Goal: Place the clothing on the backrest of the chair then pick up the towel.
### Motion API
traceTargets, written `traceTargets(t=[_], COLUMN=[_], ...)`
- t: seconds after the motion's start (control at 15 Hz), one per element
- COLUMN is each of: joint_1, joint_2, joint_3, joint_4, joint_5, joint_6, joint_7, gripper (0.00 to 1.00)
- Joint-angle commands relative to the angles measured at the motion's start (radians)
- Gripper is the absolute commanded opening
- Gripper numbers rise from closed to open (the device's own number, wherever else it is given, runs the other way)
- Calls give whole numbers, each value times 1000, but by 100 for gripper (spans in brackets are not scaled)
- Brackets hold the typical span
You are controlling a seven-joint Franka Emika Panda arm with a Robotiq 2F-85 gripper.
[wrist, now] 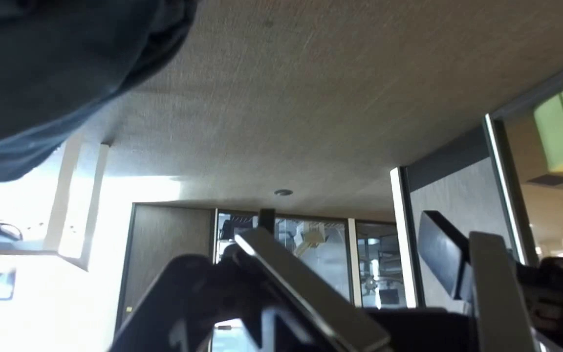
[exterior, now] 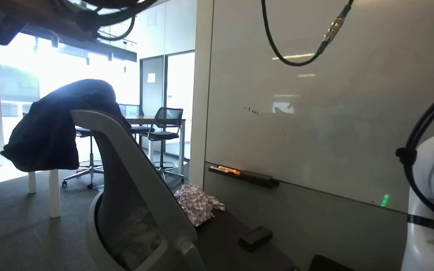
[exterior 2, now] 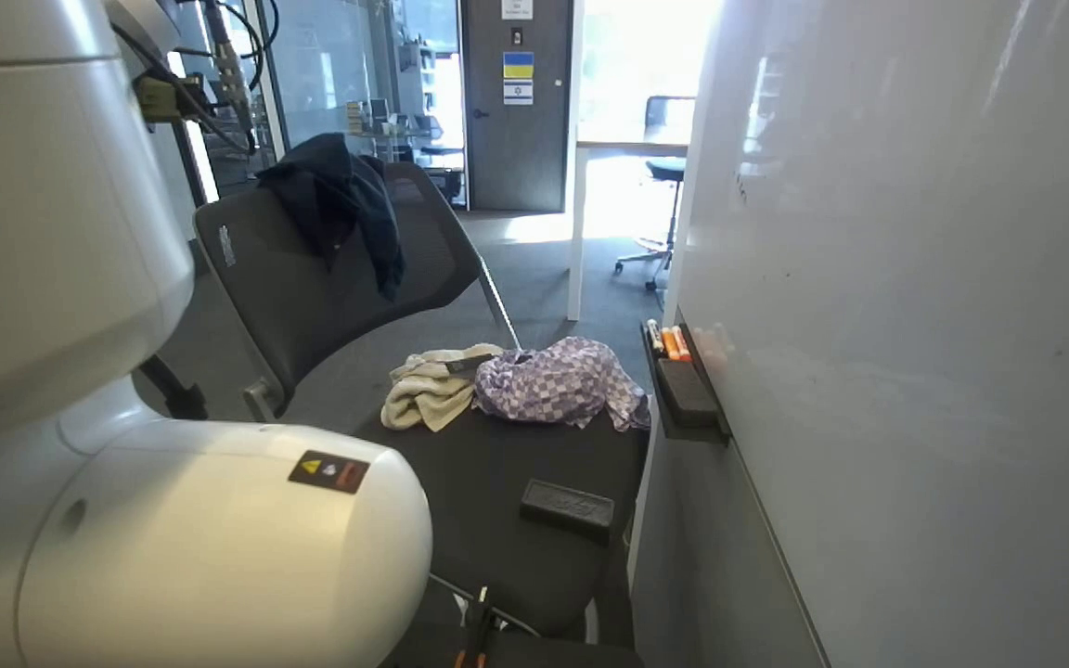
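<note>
The dark navy clothing point(exterior: 51, 131) hangs draped over the top of the chair's backrest point(exterior: 121, 146). It also shows in an exterior view point(exterior 2: 340, 199) and at the upper left of the wrist view point(wrist: 66, 73). My gripper point(wrist: 352, 222) is open, with its fingers spread and nothing between them. In the wrist view the clothing is apart from the fingers. A cream towel point(exterior 2: 432, 390) lies crumpled on the dark seat point(exterior 2: 488, 473). A purple-and-white checkered cloth point(exterior 2: 548, 385) lies bunched against it and also shows in an exterior view point(exterior: 196, 205). The chair's backrest hides the cream towel there.
A black block-shaped eraser point(exterior 2: 567, 510) lies on the seat. A whiteboard point(exterior: 315, 113) stands alongside, with a marker tray point(exterior 2: 688, 399) sticking out. Tall chairs point(exterior: 168, 124) and a table stand in the background. Cables point(exterior: 296, 62) hang from the arm.
</note>
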Motion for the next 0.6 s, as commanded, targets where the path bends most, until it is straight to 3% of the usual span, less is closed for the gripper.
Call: traceTargets(t=[0.0, 0.33, 0.53], joint_1=[-41, -194, -318], joint_2=[-122, -188, -192], joint_3=[-17, -134, -182], joint_4=[28, 9, -15], joint_5=[-65, -128, -244], joint_6=[-26, -1, -21], joint_7=[117, 133, 195], gripper=[100, 100, 100])
